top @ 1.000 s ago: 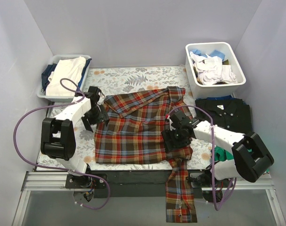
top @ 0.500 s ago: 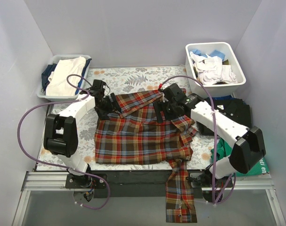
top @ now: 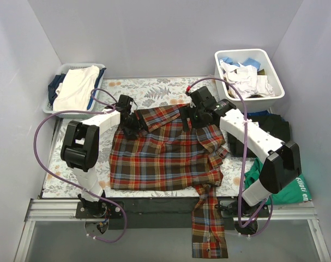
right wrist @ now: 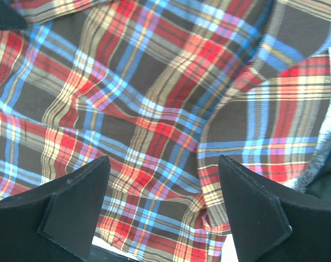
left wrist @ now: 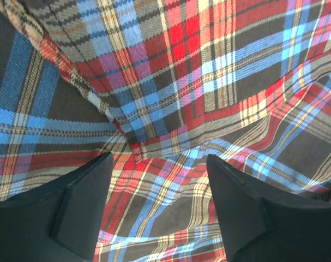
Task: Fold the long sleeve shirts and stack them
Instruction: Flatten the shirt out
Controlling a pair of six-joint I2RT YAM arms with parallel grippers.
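The plaid flannel shirt (top: pixel 165 153) lies spread on the table, one sleeve hanging over the near edge (top: pixel 209 229). My left gripper (top: pixel 130 123) is open over its far left corner; in the left wrist view the fingers (left wrist: pixel 83 213) straddle plaid cloth (left wrist: pixel 165 109). My right gripper (top: pixel 197 117) is open over the far right part of the shirt; the right wrist view shows plaid cloth (right wrist: pixel 165 109) between the fingers (right wrist: pixel 252 207). A folded black shirt (top: pixel 269 131) lies at the right, partly behind the right arm.
A white bin (top: pixel 248 76) with white and blue clothes stands far right. A basket (top: pixel 72 87) with a white garment stands far left. A green cloth (top: pixel 274 183) lies near the right arm's base. The tablecloth (top: pixel 154 90) is floral.
Both grippers have moved to the far edge of the plaid shirt, the right one from the shirt's near right side. The shirt's right part now lies more bunched.
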